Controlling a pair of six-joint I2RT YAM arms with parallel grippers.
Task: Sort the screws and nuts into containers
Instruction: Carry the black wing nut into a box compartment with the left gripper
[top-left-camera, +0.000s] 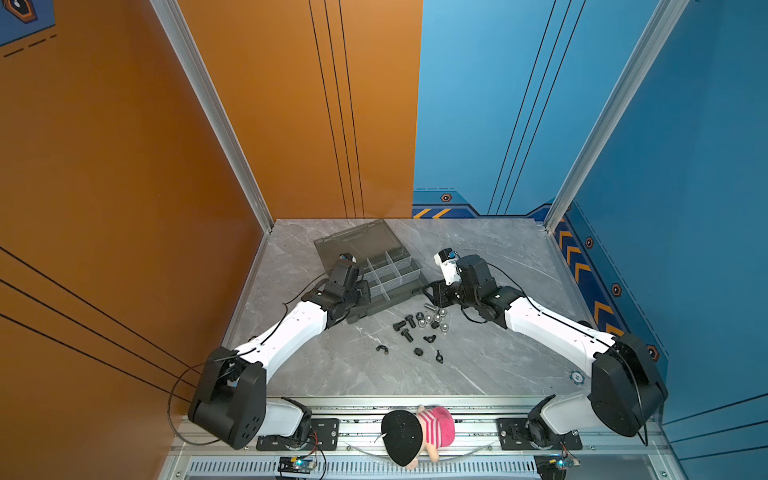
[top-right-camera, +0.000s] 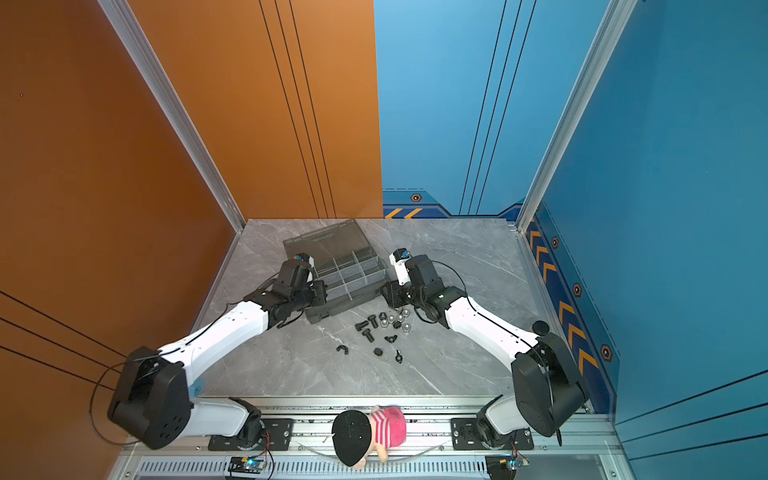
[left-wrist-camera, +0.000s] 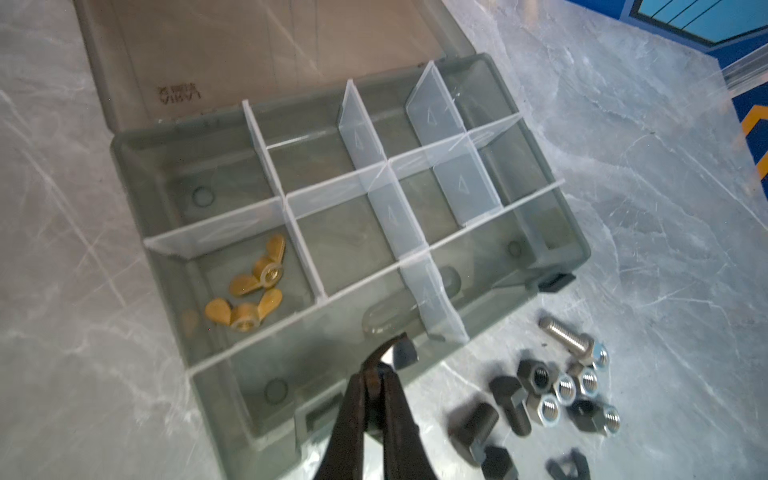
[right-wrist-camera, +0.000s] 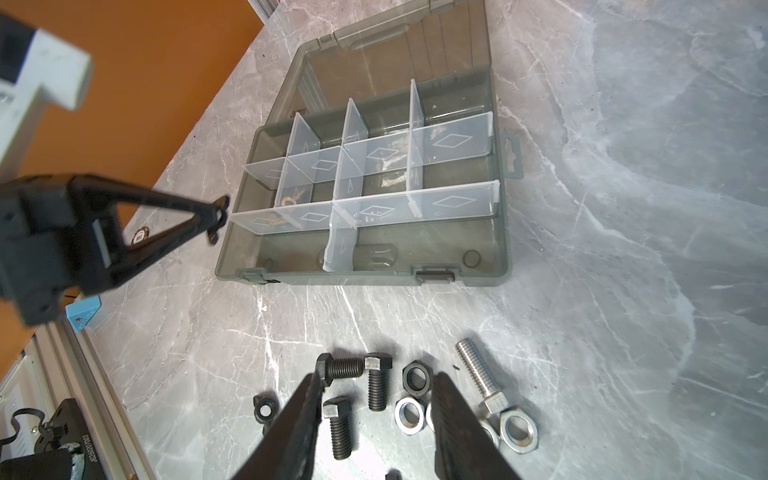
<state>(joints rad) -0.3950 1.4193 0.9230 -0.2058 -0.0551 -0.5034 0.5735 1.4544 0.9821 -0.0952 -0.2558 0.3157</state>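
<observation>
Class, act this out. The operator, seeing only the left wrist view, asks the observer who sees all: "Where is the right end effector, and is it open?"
Observer: The right end effector stands open over the black bolts, beside the organiser.
Operator: Any parts beyond my pile?
Observer: Yes: a lone wing nut, a black nut and a second wing nut lie apart, toward the robot.
Operator: What am I pinching?
Observer: Seemingly a black wing nut; side on, curled wings show.

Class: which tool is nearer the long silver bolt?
Right. The right tool hangs open beside the long silver bolt; the left tool, shut on a black wing nut, is over the smoky grey organiser case.
</observation>
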